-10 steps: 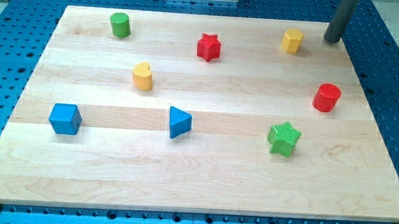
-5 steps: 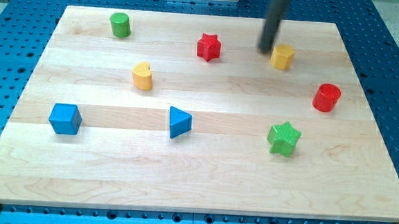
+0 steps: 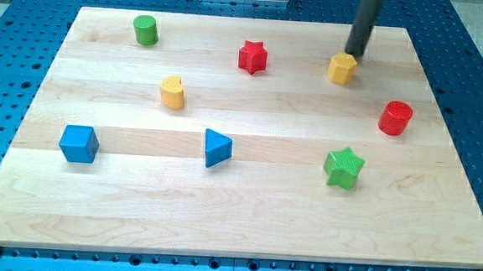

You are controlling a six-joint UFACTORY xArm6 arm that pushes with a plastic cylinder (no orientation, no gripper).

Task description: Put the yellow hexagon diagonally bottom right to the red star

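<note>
The yellow hexagon (image 3: 341,68) lies near the view's top right of the wooden board, to the right of the red star (image 3: 252,57) and slightly lower than it. My tip (image 3: 355,55) sits just above and to the right of the yellow hexagon, touching or nearly touching its upper right edge. The rod rises from there out of the view's top.
A green cylinder (image 3: 145,30) at top left, a yellow heart (image 3: 173,92) left of centre, a blue cube (image 3: 79,143) at left, a blue triangle (image 3: 216,147) at centre, a green star (image 3: 343,168) lower right, a red cylinder (image 3: 395,118) at right. The board's edge (image 3: 445,106) borders blue pegboard.
My tip swung from the top right corner to the hexagon's left, then back to its upper right. The yellow hexagon shifted down and slightly left.
</note>
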